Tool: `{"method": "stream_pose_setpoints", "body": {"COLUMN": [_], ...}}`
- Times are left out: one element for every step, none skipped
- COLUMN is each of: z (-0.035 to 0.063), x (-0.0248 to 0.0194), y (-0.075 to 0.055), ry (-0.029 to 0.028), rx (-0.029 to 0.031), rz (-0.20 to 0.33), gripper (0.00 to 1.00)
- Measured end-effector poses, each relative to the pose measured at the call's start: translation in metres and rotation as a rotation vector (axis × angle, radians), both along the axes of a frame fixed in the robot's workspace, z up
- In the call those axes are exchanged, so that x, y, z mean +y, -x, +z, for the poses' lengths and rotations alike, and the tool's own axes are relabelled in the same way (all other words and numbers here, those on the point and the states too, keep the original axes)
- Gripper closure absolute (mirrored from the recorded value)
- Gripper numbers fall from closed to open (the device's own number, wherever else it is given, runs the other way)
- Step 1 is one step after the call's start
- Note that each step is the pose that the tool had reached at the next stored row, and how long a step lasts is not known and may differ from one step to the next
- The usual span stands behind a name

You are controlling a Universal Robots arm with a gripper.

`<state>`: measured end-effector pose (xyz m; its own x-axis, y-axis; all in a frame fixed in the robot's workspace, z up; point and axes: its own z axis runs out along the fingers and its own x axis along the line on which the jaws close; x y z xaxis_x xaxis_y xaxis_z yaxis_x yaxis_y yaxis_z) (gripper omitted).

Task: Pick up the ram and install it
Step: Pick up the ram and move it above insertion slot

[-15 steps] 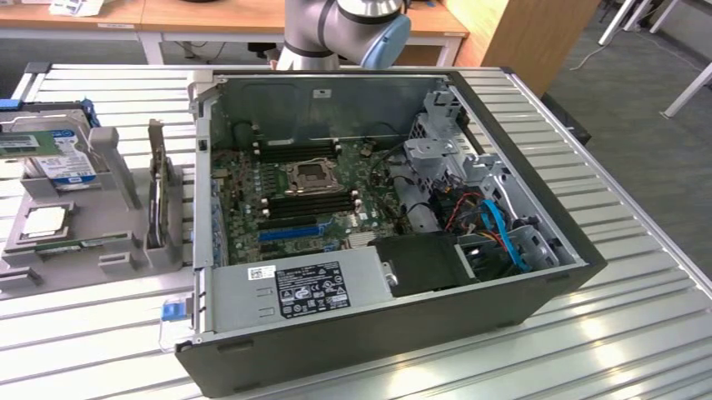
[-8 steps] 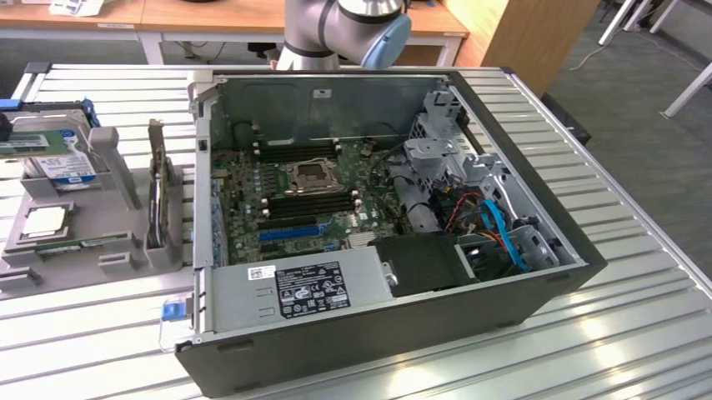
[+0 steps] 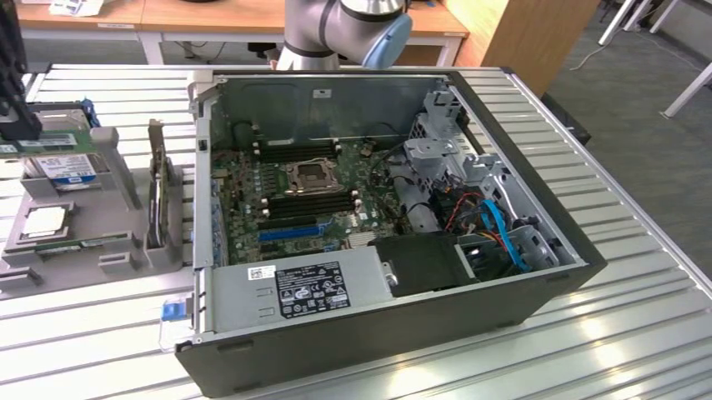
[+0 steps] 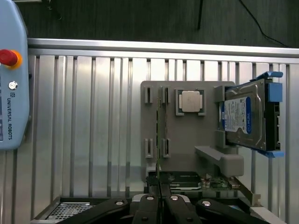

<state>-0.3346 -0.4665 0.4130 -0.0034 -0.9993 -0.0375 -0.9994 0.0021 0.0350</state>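
Ram edge-on, one end behind fingers.

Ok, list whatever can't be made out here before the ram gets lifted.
- ram: edge-on in the wrist view, its chips and sticker faces hidden.
- tool: cut off by the wrist view's edge behind its shut fingertips.
- hard drive: label print too small to read.
- motherboard slots, exterior view: too small to tell if any are filled.

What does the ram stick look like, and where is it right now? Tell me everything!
The ram is a long, thin green board, seen edge-on from the wrist view. It stands on its long edge in the slots of the gray holder, beside a square silver chip. Nothing but the holder seems to touch it.
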Motion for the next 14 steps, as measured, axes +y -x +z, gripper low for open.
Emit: {"method": "stream_pose_setpoints", "body": {"z": [0.0000,0.0000,0.0000,-0.0001,0.0000,0.0000,0.0000,0.0000,-0.0001,0.0000,0.0000,0.0000,0.0000,0.0000], "x": [0.0000,0.0000,0.0000,-0.0001,-0.0001,0.0000,0.0000,0.0000,0.0000,0.0000,-0.0001,0.0000,0.0000,0.0000], "y": [-0.004,-0.007,-0.011,-0.015,-0.019,-0.023,-0.027,-0.031,-0.035,-0.038,-0.042,-0.046,-0.049,-0.053], "ry": [0.0000,0.0000,-0.0001,-0.0002,-0.0001,0.0000,0.0000,-0.0001,-0.0002,-0.0001,-0.0001,-0.0001,0.0000,-0.0001], "rx": [0.0001,0.0001,0.0002,0.0002,0.0005,0.0007,0.0009,0.0009,0.0010,0.0012,0.0014,0.0015,0.0017,0.0017], "rz": [0.000,0.001,0.001,0.001,0.002,0.002,0.002,0.002,0.002,0.003,0.003,0.003,0.003,0.003], "gripper": [0.89,0.89,0.89,0.89,0.89,0.89,0.89,0.89,0.89,0.89,0.89,0.89,0.89,0.89]}}
